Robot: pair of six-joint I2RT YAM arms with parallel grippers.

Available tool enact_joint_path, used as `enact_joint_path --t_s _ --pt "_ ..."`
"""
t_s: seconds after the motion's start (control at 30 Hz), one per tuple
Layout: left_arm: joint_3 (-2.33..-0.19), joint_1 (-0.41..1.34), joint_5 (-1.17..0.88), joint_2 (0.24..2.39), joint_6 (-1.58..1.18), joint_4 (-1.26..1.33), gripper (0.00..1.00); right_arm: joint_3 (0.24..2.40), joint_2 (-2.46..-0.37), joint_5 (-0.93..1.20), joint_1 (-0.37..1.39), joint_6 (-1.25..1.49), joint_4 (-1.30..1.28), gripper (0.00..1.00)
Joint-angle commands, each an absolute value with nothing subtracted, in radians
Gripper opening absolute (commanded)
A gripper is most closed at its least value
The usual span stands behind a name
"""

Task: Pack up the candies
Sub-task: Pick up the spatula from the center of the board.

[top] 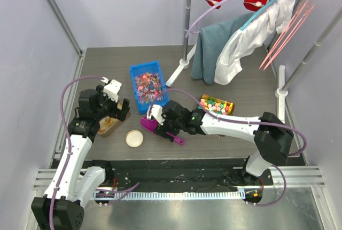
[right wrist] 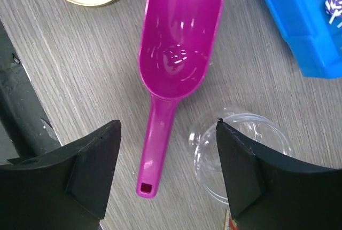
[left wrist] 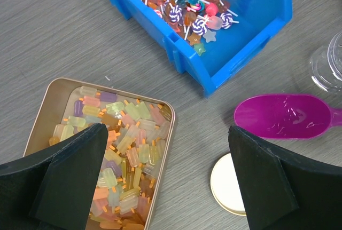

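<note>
The candies [top: 147, 84] are tiny red, pink, white and blue sweets heaped in a blue bin [top: 135, 71]; they also show in the left wrist view [left wrist: 181, 3]. A purple scoop [top: 152, 126] lies empty on the table in front of the bin, its bowl toward the bin. My right gripper [top: 160, 125] hovers open over it; in the right wrist view the scoop's handle [right wrist: 158, 144] lies between the fingers [right wrist: 91, 171] and a clear empty jar [right wrist: 243, 147] stands beside it. My left gripper [top: 118, 113] is open and empty above a gold tin [left wrist: 40, 118].
The gold tin holds pastel popsicle-shaped sweets [left wrist: 120, 139]. A round cream lid [top: 134, 138] lies near the scoop. A box of pastel cube sweets [top: 216, 104] sits at the right. A clothes rack [top: 188, 22] with hanging garments stands at the back.
</note>
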State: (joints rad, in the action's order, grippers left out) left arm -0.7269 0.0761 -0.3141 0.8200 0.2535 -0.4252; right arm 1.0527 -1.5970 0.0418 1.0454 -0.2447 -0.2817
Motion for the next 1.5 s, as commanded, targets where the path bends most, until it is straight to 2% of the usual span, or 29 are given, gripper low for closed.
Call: enact_joint_path --t_s 0.0,0.5,0.57,0.73,0.87,1.03,1.23,1.33,1.47 --pt "-0.718 0.075 -0.314 0.815 0.244 -0.371 1.0 1.052 -1.615 -0.031 1.074 -0.239 -0.229 0.76" --pt "-0.718 0.075 -0.327 0.827 0.238 -0.373 1.0 1.02 -1.684 -0.103 1.091 -0.252 -0.178 0.71" --pt "-0.719 0.075 -0.327 0.83 0.238 -0.373 1.0 1.022 -1.695 -0.109 1.095 -0.252 -0.172 0.67" --pt "-0.715 0.075 -0.327 0.833 0.242 -0.368 1.0 1.025 -1.716 -0.14 1.132 -0.267 -0.158 0.63" --pt "-0.713 0.075 -0.328 0.838 0.242 -0.368 1.0 1.031 -1.727 -0.146 1.147 -0.27 -0.152 0.55" --pt "-0.713 0.075 -0.333 0.838 0.244 -0.367 1.0 1.038 -1.741 -0.167 1.15 -0.268 -0.15 0.34" --pt "-0.715 0.075 -0.347 0.841 0.242 -0.373 1.0 1.04 -1.749 -0.167 1.15 -0.273 -0.153 0.31" --pt "-0.713 0.075 -0.363 0.842 0.245 -0.376 1.0 1.042 -1.758 -0.17 1.149 -0.281 -0.155 0.22" --pt "-0.709 0.075 -0.399 0.839 0.255 -0.391 1.0 1.043 -1.763 -0.167 1.149 -0.287 -0.161 0.05"
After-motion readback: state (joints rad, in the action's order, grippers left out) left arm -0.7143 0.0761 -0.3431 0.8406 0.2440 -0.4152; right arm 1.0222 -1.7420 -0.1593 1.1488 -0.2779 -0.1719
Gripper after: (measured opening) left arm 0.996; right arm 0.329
